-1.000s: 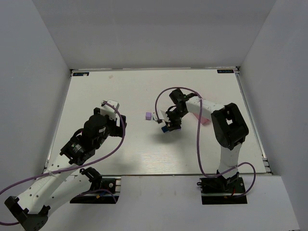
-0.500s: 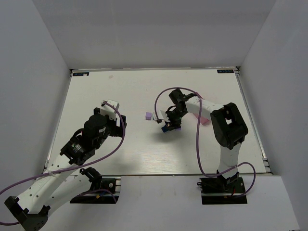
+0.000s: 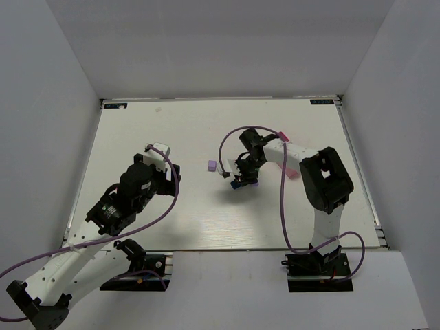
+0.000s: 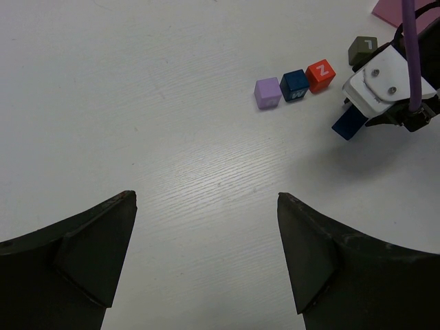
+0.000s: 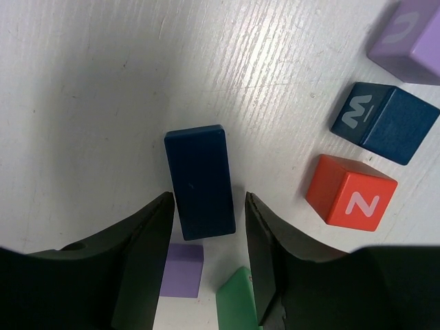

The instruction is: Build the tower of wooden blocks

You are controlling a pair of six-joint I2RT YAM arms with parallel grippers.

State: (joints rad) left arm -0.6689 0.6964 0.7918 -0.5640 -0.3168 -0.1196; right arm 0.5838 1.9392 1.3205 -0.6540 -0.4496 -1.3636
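Note:
A dark blue brick [image 5: 201,182] lies flat on the table. My right gripper [image 5: 207,206] is open and low over it, one finger on each side of its near end, with a thin gap on the right. Behind the jaws lie a small lilac block [image 5: 182,270] and a green block [image 5: 237,302]. To the right, a red cube [image 5: 350,191], a blue cube [image 5: 385,122] and a lilac cube [image 5: 412,38] stand in a row. My left gripper [image 4: 206,199] hangs wide open and empty, well short of that row [image 4: 295,85].
A dark green cube [image 4: 362,49] sits beside the right gripper's white body [image 4: 385,86]. The pink tray [image 3: 294,174] lies under the right arm, its corner [image 4: 405,14] showing at the far right. Grey walls surround the table.
The right gripper's jaws have narrowed around the blue brick, and the arm has shifted slightly. The left arm has not moved.

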